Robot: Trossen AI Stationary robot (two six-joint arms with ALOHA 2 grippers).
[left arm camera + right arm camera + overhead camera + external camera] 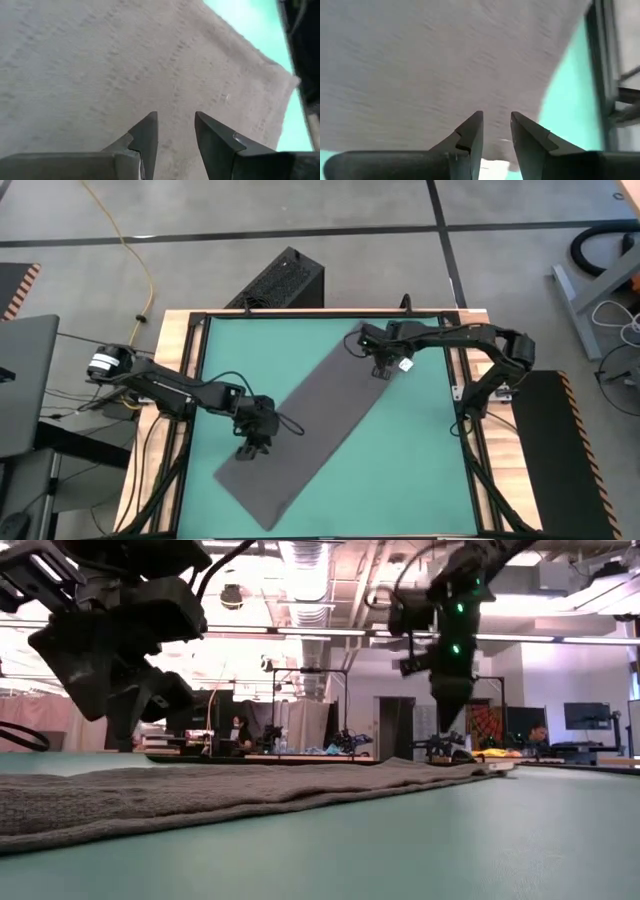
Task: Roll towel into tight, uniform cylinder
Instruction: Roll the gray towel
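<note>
One table [210, 438], wood-edged, carrying one smooth green mat [420, 450]. On the mat lies one towel [320, 425], a long charcoal rectangle, flat and unrolled, running diagonally from the near left to the far right, its weave nubbly with a small white tag [406, 365] at the far corner. Two dark arms: the left end effector [253, 446] hovers over the towel's near-left edge, fingers slightly apart and holding nothing; the right end effector [382, 370] sits above the far corner by the tag, fingers narrowly parted, empty.

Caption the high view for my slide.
Flat towel diagonal on green mat; left pincer and right pincer above opposite ends.
</note>
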